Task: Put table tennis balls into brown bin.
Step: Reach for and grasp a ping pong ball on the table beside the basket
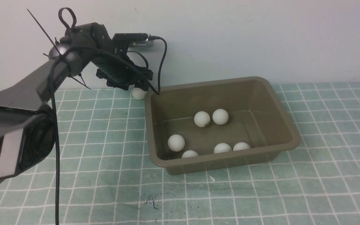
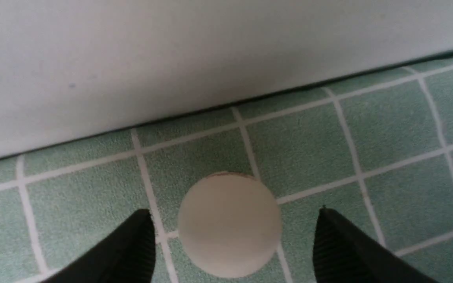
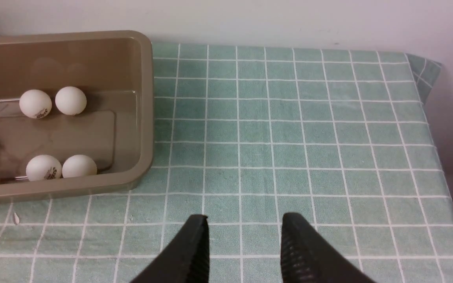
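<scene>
We see the left jaws spread wide either side of one table tennis ball (image 2: 229, 226), not touching it. It sits on the desk (image 1: 323, 187) near the back wall (image 1: 230, 37), just outside the far left corner of the brown bin (image 1: 287, 125). Six more balls (image 1: 202, 119) lie inside the bin. The right jaws stand partly apart, gripping nothing, over the desk right of the bin.

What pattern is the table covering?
Pale green table cloth with a white square grid, clearest in the right wrist view.
</scene>
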### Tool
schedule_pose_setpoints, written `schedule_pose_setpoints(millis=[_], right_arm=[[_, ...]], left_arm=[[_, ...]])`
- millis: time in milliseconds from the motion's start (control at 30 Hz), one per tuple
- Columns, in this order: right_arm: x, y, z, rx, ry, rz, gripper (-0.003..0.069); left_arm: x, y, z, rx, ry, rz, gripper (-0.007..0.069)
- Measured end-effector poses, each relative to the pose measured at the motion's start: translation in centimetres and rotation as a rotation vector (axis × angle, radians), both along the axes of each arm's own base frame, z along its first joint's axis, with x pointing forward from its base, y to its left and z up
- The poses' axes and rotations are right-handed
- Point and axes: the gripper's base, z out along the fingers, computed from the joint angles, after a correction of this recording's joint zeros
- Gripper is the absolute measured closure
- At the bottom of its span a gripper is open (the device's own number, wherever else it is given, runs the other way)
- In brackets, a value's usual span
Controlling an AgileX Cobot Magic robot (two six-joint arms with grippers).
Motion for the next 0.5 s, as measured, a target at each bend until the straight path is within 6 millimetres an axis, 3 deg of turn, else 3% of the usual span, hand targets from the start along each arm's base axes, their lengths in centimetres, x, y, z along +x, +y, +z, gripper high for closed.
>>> schedule_pose_setpoints(millis=[67, 167, 333, 500], right_arm=[[0.0, 0.0, 0.0, 0.000, 0.001, 0.000, 0.0415], [0.0, 0.0, 0.0, 0.000, 0.001, 0.000, 0.0415], [0.0, 0.0, -0.1, 0.000, 0.004, 0.000, 0.0415], [-0.1, 0.0, -0.1, -0.003, 0.013, 0.000, 0.0415]], left_arm=[[0.1, 0.0, -1.0, 0.003, 0.016, 0.001, 0.0158], [0.0, 0.0, -1.9, 0.007, 0.042, -0.002, 0.0270], [-0.8, 0.3, -0.1, 0.054, 0.086, -0.030, 0.0279], [-3.2, 0.4, 8.5, 0.067, 0.058, -0.069, 0.0279]])
